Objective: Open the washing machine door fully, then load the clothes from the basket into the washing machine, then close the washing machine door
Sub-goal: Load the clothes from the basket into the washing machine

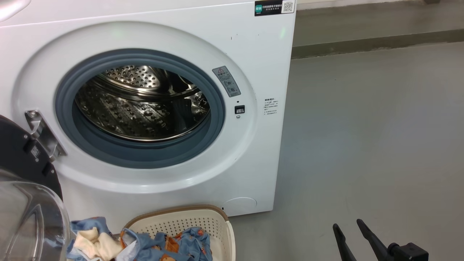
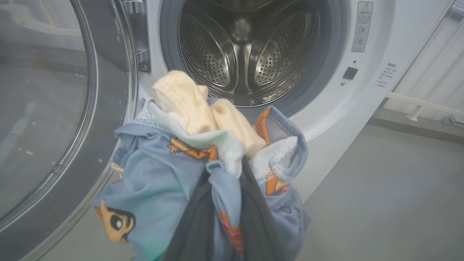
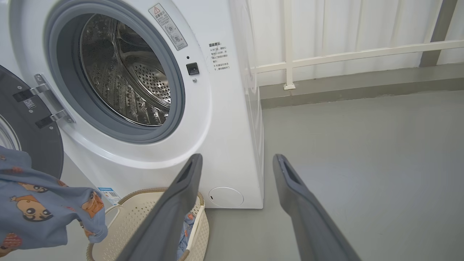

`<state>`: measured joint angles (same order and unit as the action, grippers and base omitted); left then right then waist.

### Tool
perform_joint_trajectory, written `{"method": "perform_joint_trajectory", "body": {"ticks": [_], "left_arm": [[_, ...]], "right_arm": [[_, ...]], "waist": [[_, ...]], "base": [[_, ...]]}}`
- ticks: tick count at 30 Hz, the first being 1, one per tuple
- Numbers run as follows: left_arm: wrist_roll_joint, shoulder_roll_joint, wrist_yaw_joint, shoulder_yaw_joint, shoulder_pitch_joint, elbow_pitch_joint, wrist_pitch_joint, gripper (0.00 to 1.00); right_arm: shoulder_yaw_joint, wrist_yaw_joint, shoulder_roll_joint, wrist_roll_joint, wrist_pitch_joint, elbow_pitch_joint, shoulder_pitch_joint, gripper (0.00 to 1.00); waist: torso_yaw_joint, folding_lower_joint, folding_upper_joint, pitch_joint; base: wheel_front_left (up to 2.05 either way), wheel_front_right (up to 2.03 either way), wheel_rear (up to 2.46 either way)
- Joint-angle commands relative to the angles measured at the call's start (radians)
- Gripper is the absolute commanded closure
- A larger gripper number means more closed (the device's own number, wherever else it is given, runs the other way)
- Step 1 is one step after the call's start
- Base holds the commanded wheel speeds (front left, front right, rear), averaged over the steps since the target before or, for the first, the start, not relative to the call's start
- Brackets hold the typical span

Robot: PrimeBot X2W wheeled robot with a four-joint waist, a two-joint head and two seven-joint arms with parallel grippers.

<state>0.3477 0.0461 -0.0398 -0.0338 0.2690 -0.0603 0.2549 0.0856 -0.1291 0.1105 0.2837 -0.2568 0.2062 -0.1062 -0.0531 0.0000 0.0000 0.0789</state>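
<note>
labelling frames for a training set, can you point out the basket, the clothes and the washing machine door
basket [image 1: 188, 222], head view, perforated back wall
clothes [image 2: 156, 174], left wrist view, blue printed fabric
washing machine door [image 1: 16, 145], head view, black rim

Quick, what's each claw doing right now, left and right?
Left claw: closed, holding the light blue cartoon-print garment.
Right claw: open, holding nothing.

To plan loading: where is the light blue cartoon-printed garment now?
Head view, lower left: the garment, in the left gripper, hangs over the cream perforated basket, beside the open glass door.
</note>
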Motion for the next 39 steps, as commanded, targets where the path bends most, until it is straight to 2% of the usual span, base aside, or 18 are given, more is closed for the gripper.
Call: {"method": "perform_joint_trajectory", "body": {"ticks": [1, 16, 24, 34, 39], "left_arm": [[-0.004, 0.004, 0.005, 0.029, -0.024, 0.031, 0.007, 1.0], [0.004, 0.004, -0.006, 0.02, -0.055, 0.022, 0.007, 1.0], [0.009, 0.004, -0.017, 0.024, -0.138, 0.001, 0.007, 1.0], [0.006, 0.005, -0.019, 0.05, -0.301, -0.063, 0.007, 1.0], [-0.013, 0.034, -0.027, 0.073, -0.436, -0.099, 0.007, 1.0]], "right_arm": [[0.02, -0.002, 0.008, 0.0, -0.005, -0.025, 0.012, 0.0], [0.025, -0.002, 0.001, 0.0, -0.005, -0.027, 0.021, 0.0], [0.036, -0.002, -0.01, 0.001, -0.005, -0.029, 0.04, 0.0], [0.039, -0.002, -0.029, 0.002, -0.005, -0.033, 0.066, 0.0], [0.05, -0.002, -0.039, 0.001, -0.005, -0.038, 0.11, 0.0]], "waist": [[0.0, 0.0, 0.0, 0.0], [-0.005, 0.0, 0.0, -0.015], [-0.034, 0.0, 0.0, -0.053], [-0.081, 0.0, 0.0, -0.139], [-0.111, 0.0, 0.0, -0.216]], "base": [[0.0, 0.0, 0.0], [0.0, 0.0, 0.0], [0.0, 0.0, 0.0], [0.0, 0.0, 0.0], [0.0, 0.0, 0.0]]}}
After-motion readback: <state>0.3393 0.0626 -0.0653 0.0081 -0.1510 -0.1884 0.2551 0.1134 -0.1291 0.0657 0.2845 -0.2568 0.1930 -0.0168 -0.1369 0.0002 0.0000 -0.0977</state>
